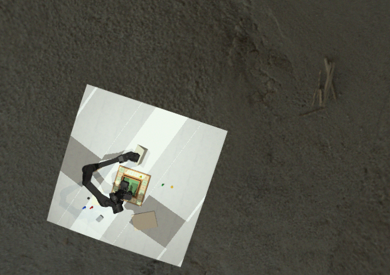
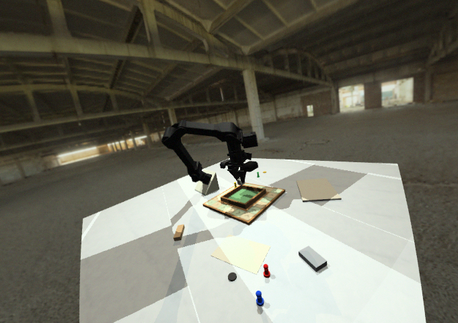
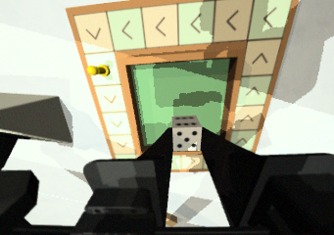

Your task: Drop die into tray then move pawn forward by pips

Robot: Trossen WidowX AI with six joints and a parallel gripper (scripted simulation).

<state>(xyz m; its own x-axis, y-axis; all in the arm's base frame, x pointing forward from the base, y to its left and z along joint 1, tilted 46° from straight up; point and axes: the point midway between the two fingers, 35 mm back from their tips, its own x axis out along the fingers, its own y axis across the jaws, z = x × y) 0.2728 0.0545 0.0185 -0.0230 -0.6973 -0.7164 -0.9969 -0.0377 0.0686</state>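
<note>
My gripper (image 3: 184,130) (image 2: 239,182) is shut on the white die (image 3: 186,134), which shows five pips on the face toward the wrist camera. It holds the die above the board, over the near part of the dice tray as the wrist view shows it. The dice tray (image 3: 179,88) (image 2: 243,195) has a green floor and a brown rim, and no die is seen in it. The board (image 2: 214,206) (image 1: 146,183) has a ring of squares with arrows around the tray. The yellow pawn (image 3: 99,70) (image 1: 140,176) (image 2: 235,184) stands on a square of the left column in the wrist view.
Red pawn (image 2: 266,270), blue pawn (image 2: 259,298), black disc (image 2: 232,276), grey block (image 2: 313,258) and a pale sheet (image 2: 242,253) lie in front of the board in the exterior view. A wooden block (image 2: 178,232) lies left, a tan panel (image 2: 317,189) right, a green pawn (image 2: 258,174) behind.
</note>
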